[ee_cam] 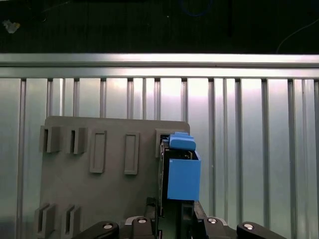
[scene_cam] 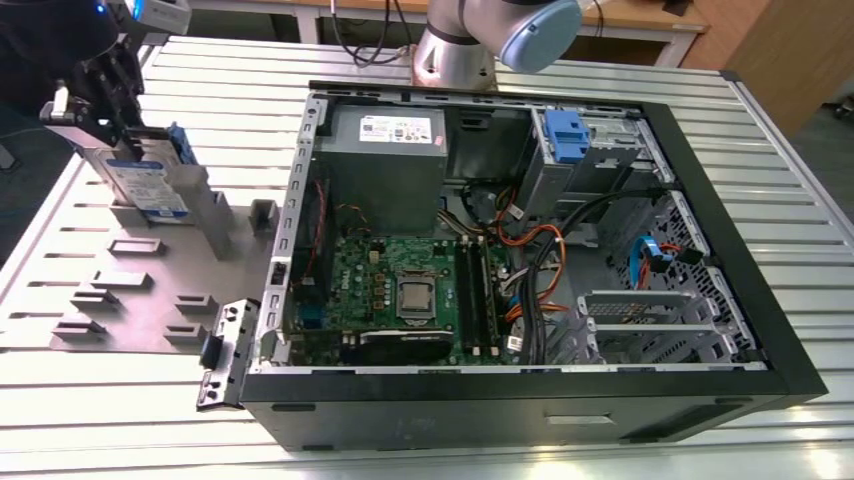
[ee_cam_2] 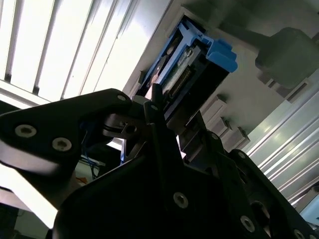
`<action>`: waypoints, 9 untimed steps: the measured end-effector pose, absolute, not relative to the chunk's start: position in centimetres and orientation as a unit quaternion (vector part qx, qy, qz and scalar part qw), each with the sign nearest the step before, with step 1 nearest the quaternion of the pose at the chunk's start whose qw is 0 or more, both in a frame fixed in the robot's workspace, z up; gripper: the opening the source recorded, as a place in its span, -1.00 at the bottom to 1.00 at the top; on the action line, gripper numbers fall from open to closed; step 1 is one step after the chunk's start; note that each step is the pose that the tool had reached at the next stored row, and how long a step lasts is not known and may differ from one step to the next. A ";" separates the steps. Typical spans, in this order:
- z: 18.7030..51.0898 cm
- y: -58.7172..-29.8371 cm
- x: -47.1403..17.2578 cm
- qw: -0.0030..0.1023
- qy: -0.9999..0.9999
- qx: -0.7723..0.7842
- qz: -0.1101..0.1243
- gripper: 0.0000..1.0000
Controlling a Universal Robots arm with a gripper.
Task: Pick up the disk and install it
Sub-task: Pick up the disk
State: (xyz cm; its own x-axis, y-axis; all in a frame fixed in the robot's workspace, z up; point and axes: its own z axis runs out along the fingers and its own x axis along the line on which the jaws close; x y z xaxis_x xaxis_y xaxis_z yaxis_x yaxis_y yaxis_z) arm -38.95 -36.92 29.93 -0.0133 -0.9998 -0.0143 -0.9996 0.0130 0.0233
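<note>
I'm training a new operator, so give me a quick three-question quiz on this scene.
1. True or false: the disk sits inside the computer case.
2. Its carrier frame is: A red, B blue, C green.
3. What lies under the disk?
Key: 1 false; 2 B; 3 the grey slotted plate, at the exterior view's left of the case.

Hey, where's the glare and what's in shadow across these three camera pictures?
Exterior view: the table slats glare white along the lower edge, while the computer case interior is unevenly lit. Second wrist view: the pincer is a dark backlit shape against washed-out slats. First wrist view: a bright band crosses the slats beyond the grey plate; the disk is well lit.
</note>
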 end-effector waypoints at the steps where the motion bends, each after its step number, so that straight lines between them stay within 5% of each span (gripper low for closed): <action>1: 29.9 -36.9 -38.9 0.003 -0.712 0.702 -0.013 -0.23; 9: 29.8 -36.9 -38.9 0.004 -0.712 0.702 -0.013 -0.23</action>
State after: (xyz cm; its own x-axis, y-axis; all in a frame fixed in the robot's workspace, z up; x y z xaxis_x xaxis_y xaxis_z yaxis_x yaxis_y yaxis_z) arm -38.95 -36.92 29.82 -0.0134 -0.9998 -0.0129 -0.9996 0.0131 0.0234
